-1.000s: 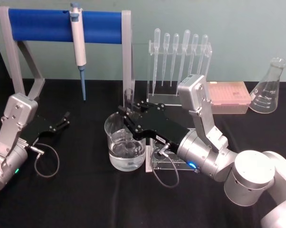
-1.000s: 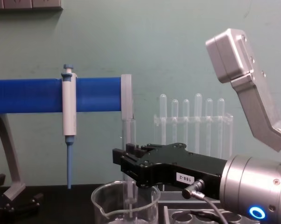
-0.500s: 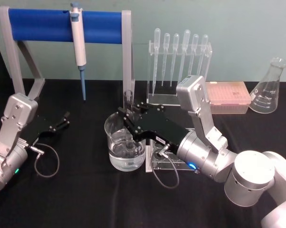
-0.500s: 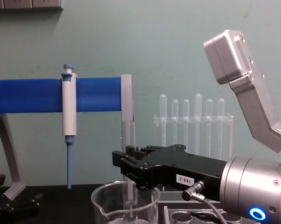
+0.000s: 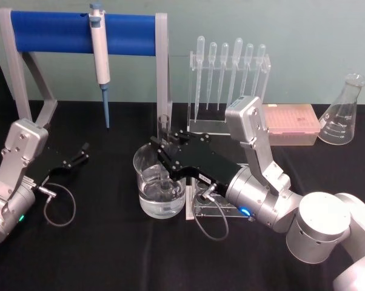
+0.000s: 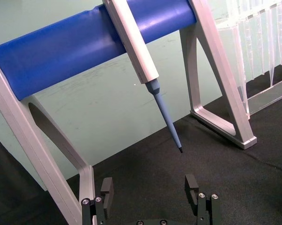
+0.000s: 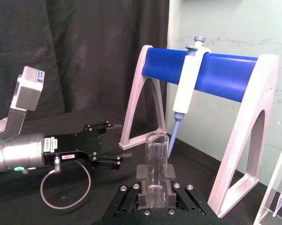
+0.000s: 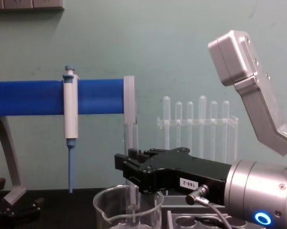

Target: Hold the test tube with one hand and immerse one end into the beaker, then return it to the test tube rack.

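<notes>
The test tube [image 5: 164, 125] stands upright with my right gripper [image 5: 165, 151] shut on its middle. Its lower end reaches down inside the beaker [image 5: 141, 182], which holds clear water and stands at the table's centre. In the chest view the test tube [image 8: 130, 138] rises above the black right gripper [image 8: 125, 167] and its lower part shows through the beaker [image 8: 103, 215] wall. The right wrist view shows from the side the test tube [image 7: 157, 161] clamped in the right gripper [image 7: 155, 188]. My left gripper [image 5: 80, 154] rests open at the table's left, also seen as the left gripper [image 6: 150, 187].
A blue-barred stand [image 5: 55, 31] holding a pipettor [image 5: 99, 54] stands behind the beaker. A rack of pipettes [image 5: 228, 73], a pink tip box [image 5: 291, 121] and a conical flask [image 5: 343, 112] line the back right. A clear tube rack [image 5: 210, 209] lies under my right wrist.
My right gripper and the test tube have sunk very slightly towards the beaker. The left arm has not moved.
</notes>
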Robot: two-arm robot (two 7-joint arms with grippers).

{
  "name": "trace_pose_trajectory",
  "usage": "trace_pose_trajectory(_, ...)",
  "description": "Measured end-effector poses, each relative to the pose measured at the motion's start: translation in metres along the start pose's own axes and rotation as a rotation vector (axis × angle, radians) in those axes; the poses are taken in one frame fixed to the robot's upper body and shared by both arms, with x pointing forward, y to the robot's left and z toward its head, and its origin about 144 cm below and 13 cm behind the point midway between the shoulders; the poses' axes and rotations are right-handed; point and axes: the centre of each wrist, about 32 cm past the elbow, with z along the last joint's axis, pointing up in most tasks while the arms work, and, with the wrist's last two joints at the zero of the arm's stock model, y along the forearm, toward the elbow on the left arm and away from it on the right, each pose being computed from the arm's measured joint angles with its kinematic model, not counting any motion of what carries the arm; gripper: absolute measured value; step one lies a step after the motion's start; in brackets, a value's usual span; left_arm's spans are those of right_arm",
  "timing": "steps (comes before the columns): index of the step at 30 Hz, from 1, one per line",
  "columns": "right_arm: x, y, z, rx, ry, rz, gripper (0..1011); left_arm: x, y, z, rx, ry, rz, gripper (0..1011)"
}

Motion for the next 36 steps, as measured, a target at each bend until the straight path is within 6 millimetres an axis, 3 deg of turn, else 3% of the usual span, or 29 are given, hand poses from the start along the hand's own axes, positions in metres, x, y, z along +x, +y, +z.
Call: trace_pose_trajectory(36, 0.0001, 0.0001, 0.0, 0.001, 0.0, 0.0, 224, 0.0, 0.0, 0.0, 0.0, 0.0, 0.0, 1000)
